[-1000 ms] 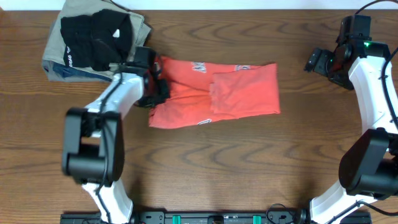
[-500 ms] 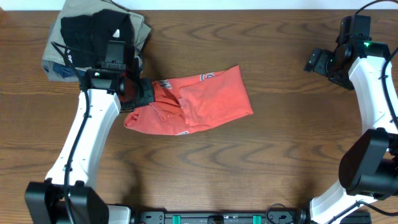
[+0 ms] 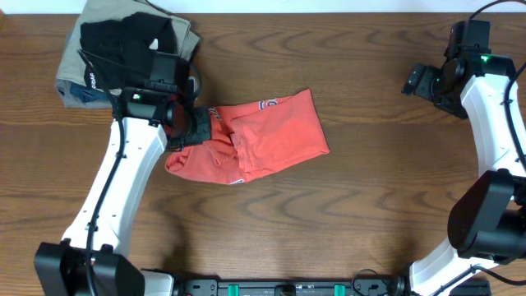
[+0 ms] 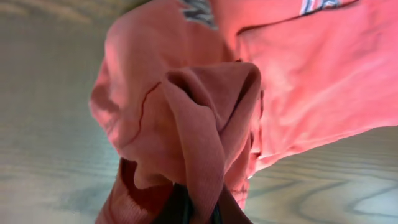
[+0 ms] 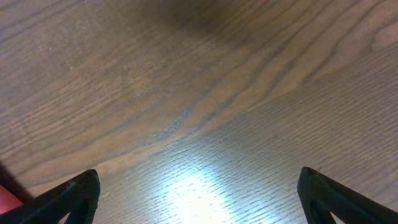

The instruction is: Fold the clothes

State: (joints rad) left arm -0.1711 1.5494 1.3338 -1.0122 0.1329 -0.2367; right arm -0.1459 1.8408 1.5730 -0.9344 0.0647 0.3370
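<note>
Cloth filled a little over half of the left wrist view. The red-orange T-shirt [image 3: 275, 136] lay on the wooden table [image 3: 353, 222], left of centre, loosely folded and rumpled, its long side running on a slant so that the right end sat nearer the far edge than the left end. Scraps of white lettering [image 3: 267, 104] showed along its upper edge, with another scrap at the lower edge. The left gripper [image 3: 196, 125] was at the shirt's left end, its jaws pressed together on a bunch of the fabric. From the wrist camera a thick ridge of gathered cloth ran down between the dark fingertips [image 4: 177, 208] at the bottom of the frame, and the rest of the shirt spread away beyond it over the wood. The right gripper [image 3: 417, 80] hung at the far right of the table, well apart from the shirt, its fingers spread wide with only bare wood grain between them. At the far left corner a folded black garment [image 3: 123, 45] rested on a folded khaki garment [image 3: 191, 34], near the left gripper; whether the arm touched that stack could not be told.
</note>
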